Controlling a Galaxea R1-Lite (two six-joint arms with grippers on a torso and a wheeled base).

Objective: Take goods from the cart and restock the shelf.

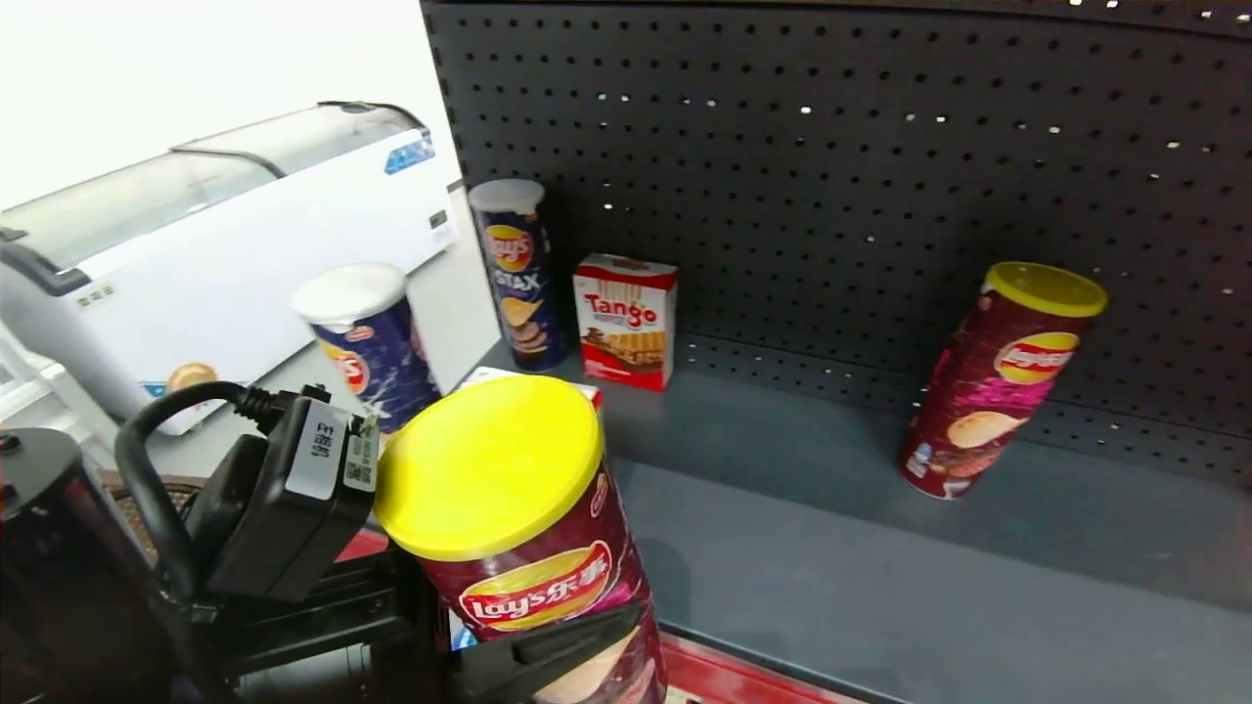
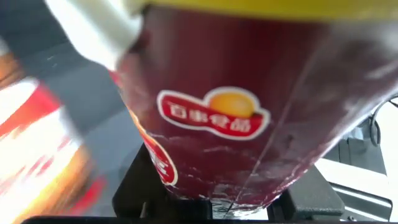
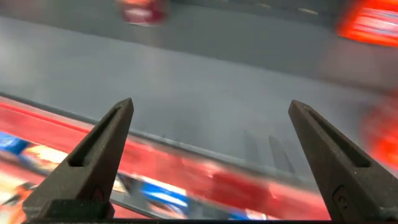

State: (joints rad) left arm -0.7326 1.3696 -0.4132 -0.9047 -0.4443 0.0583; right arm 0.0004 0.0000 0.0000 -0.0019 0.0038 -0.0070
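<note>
Status of restocking, as you have it at this moment.

**In hand.** Your left gripper [image 1: 548,640] is clamped on the maroon chip can [image 1: 518,548] with the yellow lid. The can is gripped low on its body and carried upright with a slight tilt. It is at the shelf's front edge towards the left end, and not set down. The left wrist view shows the can's side close against the gripper.

**Right arm.** The right gripper [image 3: 211,104] has its fingers spread wide with nothing between them. It hangs above the red front lip [image 3: 205,177] of the shelf [image 1: 831,548].

**On the shelf.**
- A blue chip can [image 1: 516,274] stands upright in the back left corner.
- A wafer box [image 1: 626,321] stands just beside it, against the pegboard back [image 1: 831,147].
- A second maroon can [image 1: 998,381] sits towards the back right. It is upright, clear of the pegboard.

**Undetermined.** A tilted blue can [image 1: 370,344] shows off the shelf's left end. I cannot tell what carries it.

**Assessment.**
- The task looks partly done: several goods are placed and one is in transit.
- Most of the shelf's middle and front is bare.
- The held can must yet be set down and released.
- What is left in the cart cannot be judged.
</note>
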